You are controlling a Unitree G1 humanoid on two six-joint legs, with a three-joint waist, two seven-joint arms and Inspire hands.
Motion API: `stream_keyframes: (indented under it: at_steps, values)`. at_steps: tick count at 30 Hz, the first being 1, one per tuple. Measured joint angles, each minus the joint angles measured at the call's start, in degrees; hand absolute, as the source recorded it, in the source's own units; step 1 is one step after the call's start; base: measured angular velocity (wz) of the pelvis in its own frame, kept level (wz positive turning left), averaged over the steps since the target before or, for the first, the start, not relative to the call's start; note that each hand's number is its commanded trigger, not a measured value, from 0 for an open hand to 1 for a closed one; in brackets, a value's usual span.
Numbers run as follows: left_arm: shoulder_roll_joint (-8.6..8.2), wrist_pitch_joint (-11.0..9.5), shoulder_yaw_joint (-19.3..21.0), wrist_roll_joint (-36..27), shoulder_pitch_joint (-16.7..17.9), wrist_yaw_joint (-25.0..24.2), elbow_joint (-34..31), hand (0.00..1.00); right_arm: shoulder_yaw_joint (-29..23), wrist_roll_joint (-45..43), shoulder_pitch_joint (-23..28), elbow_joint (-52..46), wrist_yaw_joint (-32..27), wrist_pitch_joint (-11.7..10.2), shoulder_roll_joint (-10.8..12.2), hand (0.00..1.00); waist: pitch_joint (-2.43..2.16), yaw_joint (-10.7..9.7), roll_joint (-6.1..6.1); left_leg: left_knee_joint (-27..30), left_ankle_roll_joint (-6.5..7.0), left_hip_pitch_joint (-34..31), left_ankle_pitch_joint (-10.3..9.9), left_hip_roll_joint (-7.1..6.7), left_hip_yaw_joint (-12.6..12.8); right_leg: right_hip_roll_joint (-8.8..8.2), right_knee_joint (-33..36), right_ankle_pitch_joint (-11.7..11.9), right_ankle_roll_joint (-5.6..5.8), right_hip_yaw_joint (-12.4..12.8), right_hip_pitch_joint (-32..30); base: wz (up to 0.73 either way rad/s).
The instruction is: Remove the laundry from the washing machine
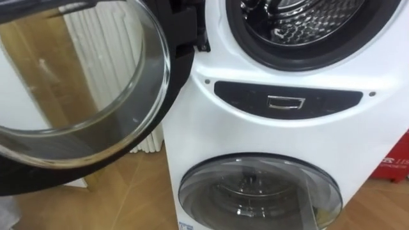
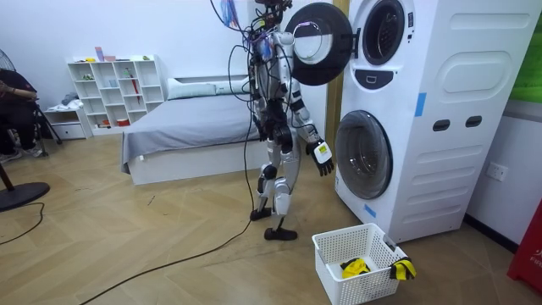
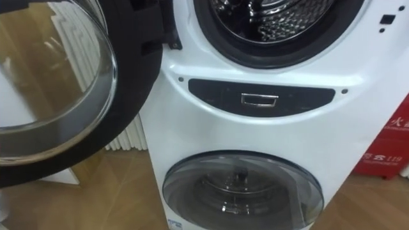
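A yellow-and-black garment (image 2: 356,268) is seen in the laundry basket (image 2: 360,291). The right hand (image 2: 321,159) is hung low, and it is open. Past the open door (image 1: 77,83) the upper drum (image 1: 300,19) is faced, and pushing the door shut is judged due next.

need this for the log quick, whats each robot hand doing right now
left robot hand: cannot be told
right robot hand: open, fingers relaxed, holding nothing
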Motion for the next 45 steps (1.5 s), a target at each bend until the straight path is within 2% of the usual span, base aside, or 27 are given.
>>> stream_keyframes:
  at_steps: [2,6,8,9,10,13,15,17,21,24,32,33,34,36,37,38,39,42,44,45]
  values:
    - [0.57,-0.3,0.2,-1.1,-1.1,1.4,-2.5,0.00,-1.2,-1.3,1.0,-1.9,-0.7,-0.9,-0.1,0.00,-0.08,-0.6,0.63,-0.7,0.03,0.8,0.0,-0.45,-1.8,-0.24,0.0,-0.2,0.30,-0.2,1.1,0.29]
    - [1.58,-1.3,1.2,-2.0,-2.4,3.9,-9.2,0.00,-2.7,-2.2,3.2,-7.2,-0.7,-1.0,-0.2,0.00,-0.09,-0.8,1.27,-0.7,0.14,1.6,0.1,-0.67,-2.4,-0.37,0.0,-0.4,0.42,-0.6,2.4,0.11]
    - [3.13,-1.9,1.1,-2.0,-3.7,4.9,-12.7,0.00,-3.5,-4.1,4.2,-10.1,-0.6,-1.0,-0.4,0.00,-0.36,-1.5,1.88,-0.8,0.27,1.8,0.2,-0.93,-2.8,-0.61,0.0,-0.5,0.59,-1.1,2.7,0.11]
    - [3.55,-2.0,1.1,-1.8,-3.8,5.0,-14.0,0.00,-3.5,-4.9,4.3,-10.5,-0.5,-1.3,-0.4,0.00,-0.34,-1.7,1.95,-0.8,0.29,1.8,0.2,-0.96,-2.9,-0.64,0.0,-0.5,0.60,-1.0,2.6,0.00]
    - [4.27,-2.1,1.1,-1.4,-3.9,5.3,-17.5,0.00,-3.7,-6.2,4.9,-10.7,-0.6,-2.1,-0.4,0.00,-0.46,-1.8,2.16,-0.6,0.30,1.7,0.2,-1.00,-2.9,-0.66,0.1,-0.5,0.62,-0.9,2.4,0.00]
    - [6.07,-3.2,1.2,0.9,-5.6,6.8,-22.0,0.00,-4.1,-8.3,8.0,-13.6,-0.6,-2.1,-0.5,0.00,-0.62,-1.6,2.89,-0.7,0.38,1.7,0.2,-1.17,-2.9,-0.84,0.2,-0.6,0.77,-1.0,2.4,0.00]
    - [7.03,-3.4,1.2,1.1,-5.7,8.2,-25.9,0.00,-4.2,-8.2,9.3,-14.8,-0.5,-2.2,-0.5,0.00,-0.50,-2.7,3.20,-0.8,0.41,2.2,0.3,-1.23,-2.9,-0.91,0.2,-0.7,0.87,-0.9,2.8,0.00]
    - [7.93,-4.0,1.1,1.5,-7.1,9.1,-28.3,0.00,-4.7,-7.8,9.7,-14.8,-0.4,-2.2,-0.5,0.00,-0.42,-2.9,3.51,-1.4,0.41,3.4,0.3,-1.27,-2.7,-0.84,0.2,-0.8,1.02,-0.3,3.5,-0.10]
    - [8.17,-4.4,1.1,4.6,-9.1,9.5,-31.4,0.00,-5.7,-8.3,9.8,-14.8,0.3,-2.3,-0.5,0.00,-0.37,-3.5,3.44,-1.7,0.42,3.8,0.3,-1.31,-2.3,-0.83,0.1,-0.9,1.05,0.2,3.5,-0.07]
    - [8.19,-4.4,0.9,8.1,-9.9,9.4,-36.4,0.00,-5.7,-8.4,9.8,-14.7,0.8,-2.3,-0.6,0.00,-0.28,-4.2,3.22,-1.7,0.42,3.3,0.3,-1.35,-2.3,-0.82,0.1,-0.9,1.05,0.4,3.1,0.00]
    - [8.78,-3.7,0.1,15.0,-10.0,9.7,-37.3,0.00,-5.4,-9.4,9.3,-14.2,3.4,-2.2,-0.6,0.00,-0.02,-4.6,3.26,-1.7,0.42,3.4,0.3,-1.27,-2.2,-0.76,0.2,-0.9,1.04,0.4,2.9,0.01]
    - [8.99,-3.7,-0.2,15.1,-10.0,9.7,-37.4,0.00,-5.4,-9.4,9.0,-13.8,3.6,-2.3,-0.6,0.00,0.07,-4.6,3.29,-1.7,0.42,3.4,0.3,-1.27,-2.3,-0.77,0.2,-0.9,1.04,0.4,2.9,0.07]
    - [9.10,-3.5,-0.3,16.2,-10.0,9.7,-37.9,0.00,-5.5,-9.4,8.3,-12.8,4.1,-2.4,-0.6,0.00,0.34,-4.6,3.13,-1.7,0.42,3.1,0.3,-1.31,-2.4,-0.80,0.1,-0.9,1.04,0.4,2.9,0.11]
    - [9.10,-2.7,-0.5,17.2,-10.0,9.7,-39.7,0.00,-5.5,-9.4,7.9,-12.0,5.0,-2.5,-0.5,0.00,0.52,-4.6,2.88,-1.5,0.48,2.4,0.3,-1.35,-2.6,-0.80,0.1,-0.9,1.05,0.9,2.5,0.17]
    - [9.12,-1.9,-1.1,17.2,-10.0,9.7,-41.0,0.00,-5.5,-9.4,7.7,-12.0,5.5,-2.6,-0.5,0.00,0.63,-4.6,2.36,-1.1,0.56,2.0,0.3,-1.40,-2.9,-0.81,0.1,-0.9,1.06,2.0,2.3,0.23]
    - [9.13,-1.4,-1.7,17.2,-10.0,9.6,-42.4,0.00,-5.4,-9.4,7.4,-11.2,5.7,-3.0,-0.5,0.00,0.77,-4.6,2.05,-0.6,0.57,1.4,0.3,-1.52,-3.6,-0.86,0.0,-0.9,1.06,1.9,2.1,0.25]
    - [9.15,-1.2,-1.9,17.3,-10.0,9.5,-43.0,0.00,-5.4,-9.4,7.1,-10.6,5.8,-3.2,-0.5,0.00,0.81,-4.6,1.98,-0.5,0.57,1.1,0.3,-1.53,-3.8,-0.88,0.0,-0.9,1.06,1.9,2.1,0.30]
    - [9.31,1.2,-3.7,21.9,-10.0,9.4,-46.5,0.00,-5.3,-9.3,6.0,-8.9,5.7,-3.5,-0.5,0.00,0.81,-4.6,1.49,0.5,0.65,-1.0,0.4,-1.55,-4.3,-1.04,-0.2,-0.7,1.19,2.4,0.9,0.34]
    - [9.55,4.7,-5.6,24.2,-10.0,8.8,-49.8,0.00,-5.3,-9.5,4.6,-6.1,5.9,-3.8,-0.5,0.00,0.83,-4.5,1.53,1.5,0.81,-2.8,0.5,-1.71,-4.4,-1.19,-0.4,-0.6,1.27,4.2,0.2,0.37]
    - [9.83,5.4,-6.3,24.6,-10.0,8.4,-50.4,0.00,-5.3,-9.5,4.4,-5.4,6.0,-3.8,-0.5,0.00,0.83,-4.6,1.53,1.5,0.90,-3.0,0.6,-1.82,-4.4,-1.28,-0.6,-0.5,1.31,4.7,0.2,0.40]
